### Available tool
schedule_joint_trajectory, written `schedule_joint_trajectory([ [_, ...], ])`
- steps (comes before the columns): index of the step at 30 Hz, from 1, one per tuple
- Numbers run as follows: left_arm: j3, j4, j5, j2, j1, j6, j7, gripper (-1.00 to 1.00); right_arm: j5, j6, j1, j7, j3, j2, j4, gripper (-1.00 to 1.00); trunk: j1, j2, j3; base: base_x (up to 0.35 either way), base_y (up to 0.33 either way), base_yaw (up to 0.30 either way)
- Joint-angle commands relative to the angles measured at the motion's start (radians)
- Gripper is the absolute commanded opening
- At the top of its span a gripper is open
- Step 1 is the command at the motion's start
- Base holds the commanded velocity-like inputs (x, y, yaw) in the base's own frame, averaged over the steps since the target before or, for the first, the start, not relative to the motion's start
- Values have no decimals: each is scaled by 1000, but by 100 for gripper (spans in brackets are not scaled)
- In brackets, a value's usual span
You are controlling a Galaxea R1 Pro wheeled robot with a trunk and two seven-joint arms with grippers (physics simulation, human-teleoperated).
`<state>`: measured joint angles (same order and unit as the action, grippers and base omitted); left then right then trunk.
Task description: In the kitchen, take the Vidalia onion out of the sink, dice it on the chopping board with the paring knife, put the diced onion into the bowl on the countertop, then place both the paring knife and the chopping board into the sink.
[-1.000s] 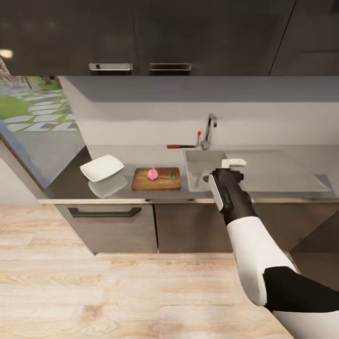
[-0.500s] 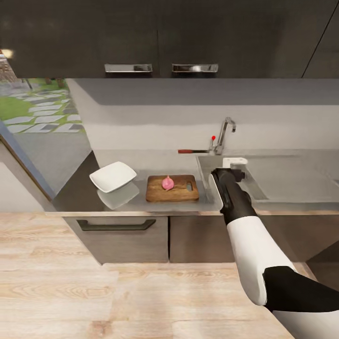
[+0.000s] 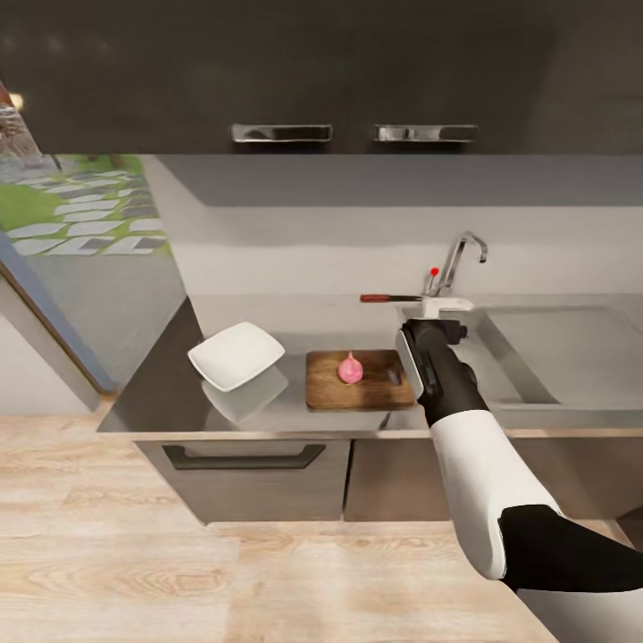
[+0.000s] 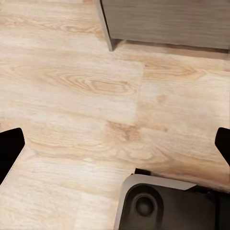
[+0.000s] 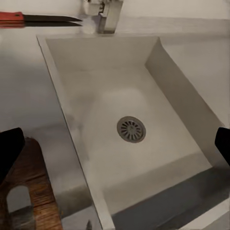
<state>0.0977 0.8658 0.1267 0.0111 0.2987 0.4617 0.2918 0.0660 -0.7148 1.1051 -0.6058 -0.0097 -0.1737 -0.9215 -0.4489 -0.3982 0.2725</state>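
From the head view, the whole scene has slid rightward across the last second, which reads as the base and camera shifting left along the counter, not as the things moving; the right arm keeps its pose, its right gripper (image 3: pixel 444 309) raised over the sink (image 3: pixel 572 357). The Vidalia onion (image 3: pixel 350 368) lies on the chopping board (image 3: pixel 357 380), so the first step looks done and dicing comes next; I judge the move lines the robot up with the board. The paring knife (image 3: pixel 390 297), red-handled, rests on the countertop (image 3: pixel 170 393) at 12 o'clock from the board, beside the faucet (image 3: pixel 460 254). The white bowl (image 3: pixel 236 355) sits at 9 o'clock from the board, with nothing in it. In the left wrist view, the left gripper (image 4: pixel 115 143) hangs over the wooden floor (image 4: pixel 72 86) with its dark fingertips (image 4: pixel 9 148) spread wide, holding nothing. In the right wrist view the right gripper's fingers (image 5: pixel 8 148) are likewise wide apart and hold nothing; the sink basin shows just its drain (image 5: pixel 131 129), and the knife lies at 11 o'clock from it.
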Motion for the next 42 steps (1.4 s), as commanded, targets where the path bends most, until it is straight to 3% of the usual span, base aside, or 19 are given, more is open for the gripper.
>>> schedule_joint_trajectory([
  [1,5,1,10,1,0,3,4,100,6,-7,1,-2,-1,-1,0,100,-1,-2,2,266,212,0],
  [23,5,1,10,1,0,3,4,100,5,-5,1,-6,-1,-1,0,100,-1,-2,2,270,168,0],
  [32,5,1,10,1,0,3,4,100,4,34,0,-6,-1,-1,4,100,-1,-2,2,237,245,0],
  [42,5,1,10,1,0,3,4,100,5,35,-1,-8,-1,-1,4,100,-1,-2,2,36,33,0],
])
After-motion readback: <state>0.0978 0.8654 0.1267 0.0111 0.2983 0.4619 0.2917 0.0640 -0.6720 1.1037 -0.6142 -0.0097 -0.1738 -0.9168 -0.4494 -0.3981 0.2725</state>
